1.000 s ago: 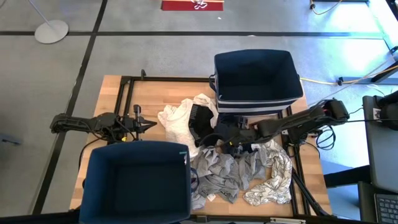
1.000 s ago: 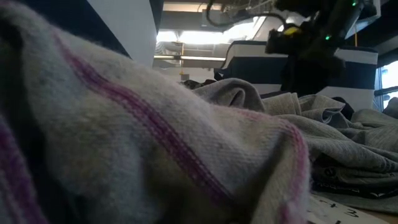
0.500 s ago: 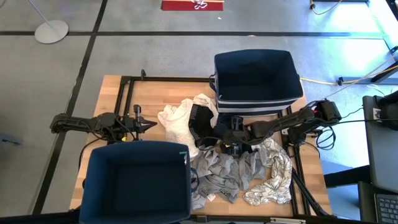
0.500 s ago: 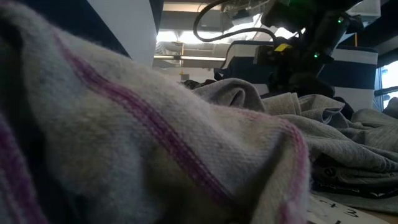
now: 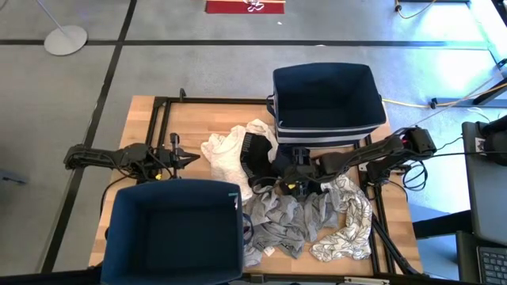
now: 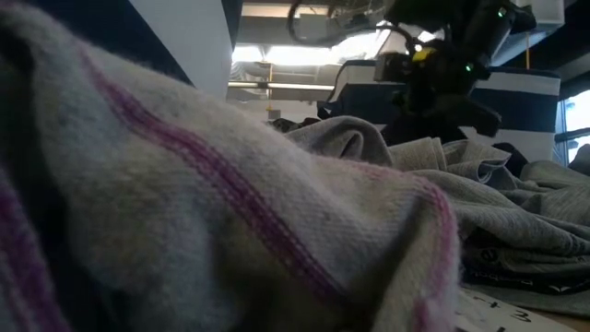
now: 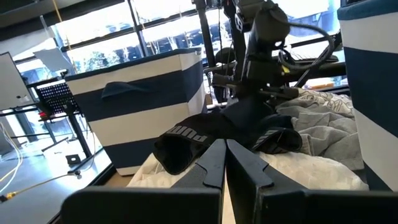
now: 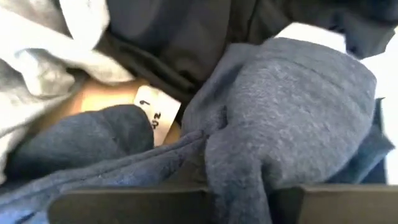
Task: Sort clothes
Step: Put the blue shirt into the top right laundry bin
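Navy fleece garment [image 8: 273,112], soft, bunched in my right claw [image 5: 291,179], which grips it | left claw [image 5: 192,158] pinched together, empty, 9 o'clock tabletop [image 5: 198,119] edge | bare wood there

Right arm reaches left across the table, right gripper [image 5: 279,180] down low at mid-table. Left arm waits at the left side, left gripper [image 5: 192,158] fingers [image 7: 211,163] pressed together.

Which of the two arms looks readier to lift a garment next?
The right. Its gripper is down in the clothes pile, with dark blue fabric bunched between its fingers. The left gripper waits beside the pile, shut on nothing.
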Motion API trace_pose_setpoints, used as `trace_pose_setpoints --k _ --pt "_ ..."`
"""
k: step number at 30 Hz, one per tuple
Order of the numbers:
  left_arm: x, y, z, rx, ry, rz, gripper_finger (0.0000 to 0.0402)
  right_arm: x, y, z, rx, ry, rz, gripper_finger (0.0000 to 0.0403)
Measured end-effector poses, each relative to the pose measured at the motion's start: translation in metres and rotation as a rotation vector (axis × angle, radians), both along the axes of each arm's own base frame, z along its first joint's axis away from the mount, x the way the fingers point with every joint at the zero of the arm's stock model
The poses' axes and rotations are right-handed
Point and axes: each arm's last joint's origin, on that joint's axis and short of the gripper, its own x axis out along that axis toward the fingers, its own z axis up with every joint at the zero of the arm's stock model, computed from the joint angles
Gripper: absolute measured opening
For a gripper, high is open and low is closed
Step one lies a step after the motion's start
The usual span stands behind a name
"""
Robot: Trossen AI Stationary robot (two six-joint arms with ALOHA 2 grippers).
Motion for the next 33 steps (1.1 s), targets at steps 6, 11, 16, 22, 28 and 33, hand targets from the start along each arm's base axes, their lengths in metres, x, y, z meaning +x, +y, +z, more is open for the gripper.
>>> trace_pose_setpoints --k 6,11,16,22,28,33 --pt "0.000 0.000 0.000 0.000 0.001 0.000 0.0003 -0.001 0.000 0.026 -0.005 -0.033 0.018 0.0013" --pt "0.000 0.000 0.000 0.004 0.001 0.002 0.0003 -0.007 -0.002 0.052 -0.030 -0.101 0.033 0.0013" --pt "0.000 0.000 0.000 0.004 0.000 0.003 0.0003 -0.015 -0.005 0.083 -0.093 -0.186 0.019 0.0014" --pt "0.000 0.000 0.000 0.005 0.000 0.004 0.0003 -0.029 -0.010 0.123 -0.196 -0.291 0.003 0.0007" --pt "0.000 0.000 0.000 0.007 0.000 0.004 0.0003 -0.046 -0.015 0.167 -0.274 -0.420 -0.023 0.0013" --pt "0.000 0.000 0.000 0.029 0.004 0.006 0.0003 -0.060 -0.020 0.201 -0.365 -0.535 -0.048 0.0008"
